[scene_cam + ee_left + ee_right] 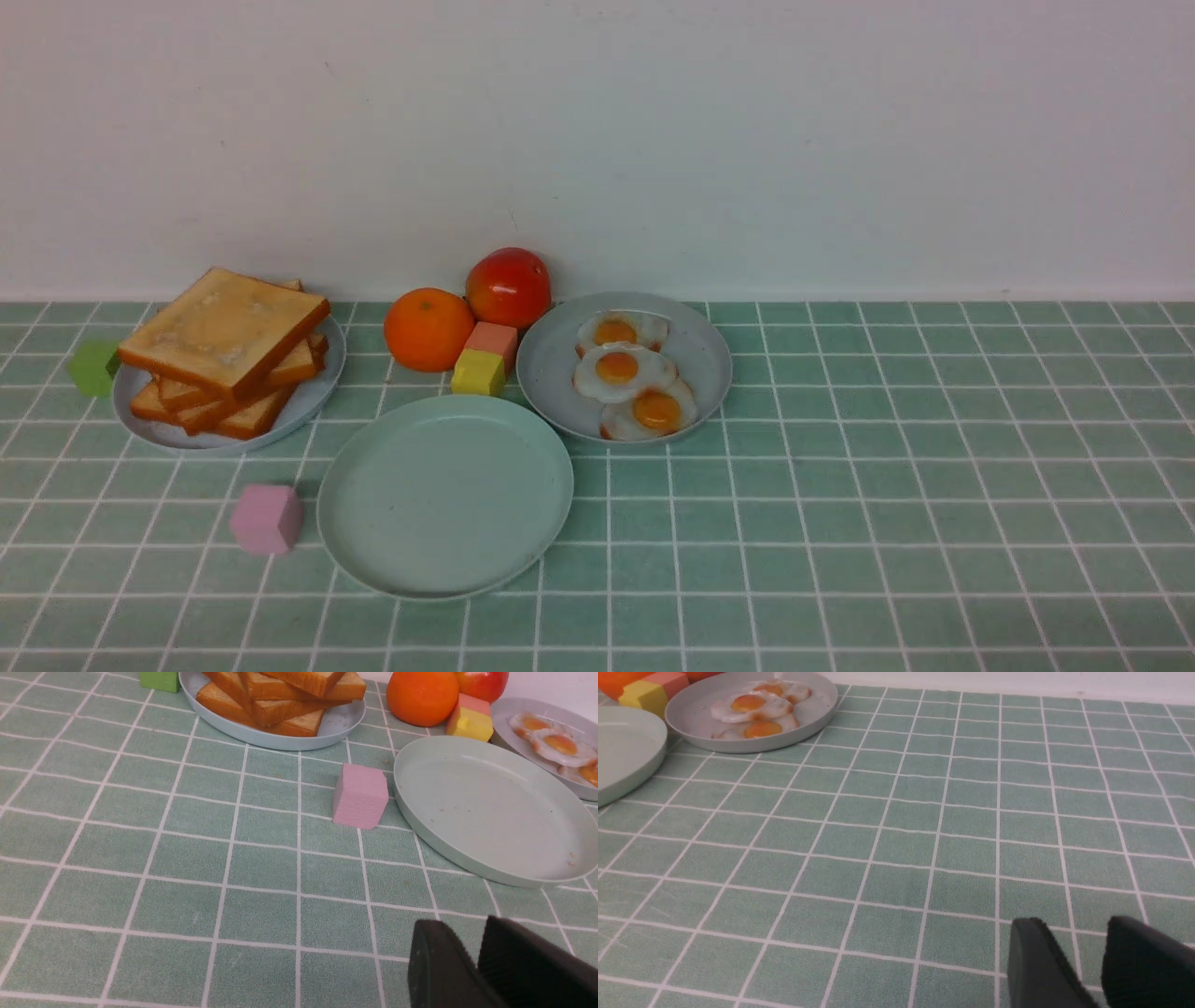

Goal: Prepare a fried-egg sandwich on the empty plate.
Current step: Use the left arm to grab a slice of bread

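Empty plate (446, 495): round, pale mint green with a low rim, lying flat on the checked green tablecloth (840, 513), near the front and a bit left of centre. Nothing on it, so the sandwich is not started.

A pink block (267, 519) sits just beside its left edge; they do not touch. Just behind the plate is a yellow block (478, 373), with a salmon block (492, 341) right behind that, the two touching. Behind these are an orange (428, 329) and, to its right and nearer the wall (597, 140), a red apple (509, 287).

Behind-right of the empty plate is a grey plate (551, 373), rims close together, holding three fried eggs (624, 371) that overlap in a row. Behind-left is a second grey plate (313, 401) carrying the toast pile (224, 341), with the slices stacked askew and the top one tilted. A green block (93, 368) sits at that plate's left edge.

Left gripper (467, 933): shows only in its wrist view, low over bare cloth on the near side of the pink block and empty plate. Fingers are slightly apart with nothing between them.

Right gripper (1078, 926): shows only in its wrist view, over bare cloth and well apart from the egg plate. Fingers are apart with a clear gap, holding nothing.
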Tool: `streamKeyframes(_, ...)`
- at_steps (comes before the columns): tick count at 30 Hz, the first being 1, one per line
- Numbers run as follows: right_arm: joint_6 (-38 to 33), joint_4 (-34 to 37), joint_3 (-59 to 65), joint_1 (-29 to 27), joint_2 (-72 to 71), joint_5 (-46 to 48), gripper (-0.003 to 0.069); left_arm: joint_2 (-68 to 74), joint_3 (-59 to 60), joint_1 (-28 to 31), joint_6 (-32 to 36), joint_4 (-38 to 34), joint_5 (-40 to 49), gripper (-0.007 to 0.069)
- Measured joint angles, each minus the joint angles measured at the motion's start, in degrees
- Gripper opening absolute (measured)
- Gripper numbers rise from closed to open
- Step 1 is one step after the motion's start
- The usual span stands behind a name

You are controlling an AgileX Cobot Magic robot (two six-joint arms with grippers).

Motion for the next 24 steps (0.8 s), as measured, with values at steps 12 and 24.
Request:
streamKeyframes(12, 0.00, 0.00, 0.00, 0.00, 0.00, 0.00, 0.0239, 0.00, 0.00, 0.00, 0.00, 0.00, 0.00, 0.0158)
streamKeyframes(24, 0.00, 0.00, 0.00, 0.00, 0.00, 0.00, 0.0239, 0.00, 0.00, 0.00, -10.23, -15.89, -9.09, 0.0166)
